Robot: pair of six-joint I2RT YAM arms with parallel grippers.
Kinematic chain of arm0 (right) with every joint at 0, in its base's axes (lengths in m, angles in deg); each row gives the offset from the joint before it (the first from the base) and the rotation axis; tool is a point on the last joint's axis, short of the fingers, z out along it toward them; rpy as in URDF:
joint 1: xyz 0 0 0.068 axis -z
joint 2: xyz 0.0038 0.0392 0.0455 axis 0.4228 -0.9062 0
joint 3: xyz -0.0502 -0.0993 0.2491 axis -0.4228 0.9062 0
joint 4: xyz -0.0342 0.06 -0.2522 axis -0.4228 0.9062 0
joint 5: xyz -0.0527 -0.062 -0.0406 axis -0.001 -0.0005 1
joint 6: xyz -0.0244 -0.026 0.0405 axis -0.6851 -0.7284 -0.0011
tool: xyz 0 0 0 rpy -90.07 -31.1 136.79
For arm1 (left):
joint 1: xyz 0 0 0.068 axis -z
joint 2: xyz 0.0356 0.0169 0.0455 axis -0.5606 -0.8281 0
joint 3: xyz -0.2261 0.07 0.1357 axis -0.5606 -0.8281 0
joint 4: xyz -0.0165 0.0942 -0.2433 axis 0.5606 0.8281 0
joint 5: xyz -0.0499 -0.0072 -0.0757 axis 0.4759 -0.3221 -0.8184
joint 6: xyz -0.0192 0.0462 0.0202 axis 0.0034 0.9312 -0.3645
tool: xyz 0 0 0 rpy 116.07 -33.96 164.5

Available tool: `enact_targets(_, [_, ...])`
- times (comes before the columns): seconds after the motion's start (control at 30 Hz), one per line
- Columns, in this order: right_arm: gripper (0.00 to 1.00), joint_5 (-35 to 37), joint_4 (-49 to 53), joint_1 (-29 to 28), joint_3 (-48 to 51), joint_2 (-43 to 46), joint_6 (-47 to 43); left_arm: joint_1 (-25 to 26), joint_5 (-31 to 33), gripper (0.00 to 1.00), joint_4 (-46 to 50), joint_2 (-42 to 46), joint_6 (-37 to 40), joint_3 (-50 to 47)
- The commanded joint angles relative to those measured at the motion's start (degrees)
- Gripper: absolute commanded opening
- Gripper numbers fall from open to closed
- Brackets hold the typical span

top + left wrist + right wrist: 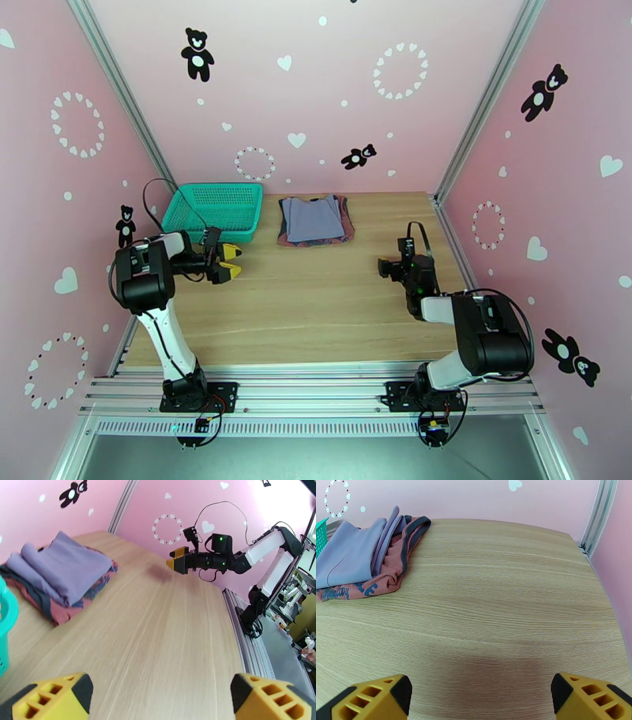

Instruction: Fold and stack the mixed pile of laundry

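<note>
Risk note: folded stack sits loose, nothing pinning it.
Grey-lavender shirt (314, 219) lies on the rust-red tank top (391, 578) at the table's (316, 308) far edge, just beside the teal basket (212, 187). A nudge could slide the uneven top layer off. Left gripper (231, 261) and right gripper (177, 560): jaws wide, empty, touching nothing.

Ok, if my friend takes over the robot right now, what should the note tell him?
Left gripper: open, empty, hovering beside the teal basket.
Right gripper: open, empty, over the table.
Clothes: the grey-lavender shirt lies folded on the rust-red tank top, at the table's far side, right of the basket.
Done: both look folded and stacked.
Left: probably nothing, maybe straightening the edges.
</note>
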Motion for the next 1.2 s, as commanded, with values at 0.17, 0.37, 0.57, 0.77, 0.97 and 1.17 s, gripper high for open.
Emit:
enact_targets(0.17, [0.99, 0.5, 0.5, -0.2, -0.6, 0.2, -0.4, -1.7, -12.7, 0.98, 11.5, 7.5, 2.1, -0.3])
enact_targets(0.37, [0.99, 0.5, 0.4, -0.3, -0.6, 0.2, -0.5, -2.8, -14.3, 0.98, 11.5, 14.1, 0.7, -1.6])
enact_targets(0.57, [0.99, 0.5, 0.5, -0.3, -0.6, 0.2, -0.5, -2.9, -14.3, 0.98, 11.5, 27.1, -10.6, 5.8])
enact_targets(0.77, [0.99, 0.5, 0.5, -0.3, -0.6, 0.2, -0.4, -2.9, -14.2, 0.98, 11.5, 33.7, -30.7, 29.8])
enact_targets(0.97, [0.99, 0.4, 0.5, -0.3, -0.6, 0.2, -0.4, -2.8, -6.0, 0.98, -30.4, 24.0, -110.2, 51.0])
enact_targets(1.17, [0.99, 0.5, 0.5, -0.3, -0.6, 0.2, -0.5, -2.2, 16.8, 0.98, -24.7, 21.7, -115.0, 73.2])
